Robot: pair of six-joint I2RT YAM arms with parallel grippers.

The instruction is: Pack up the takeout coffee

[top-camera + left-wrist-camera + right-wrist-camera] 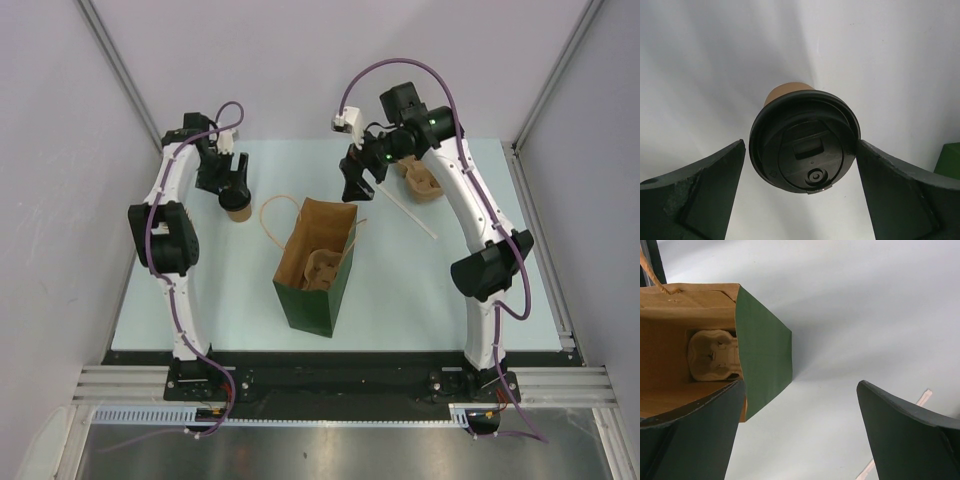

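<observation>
While left fingers (705,195) stand spread either side of the takeout coffee (805,145), right fingers (905,430) spread by the paper bag (762,355)

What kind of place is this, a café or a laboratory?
Probably a laboratory test cell: plain panels enclose the table, and the left arm and right arm are bolted at its near edge.

Takeout coffee (805,145) left of bag (318,300), cup carrier (322,268) inside, second carrier (422,185) far right

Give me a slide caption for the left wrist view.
Open left gripper brackets the black-lidded takeout coffee, ready to close.
</observation>
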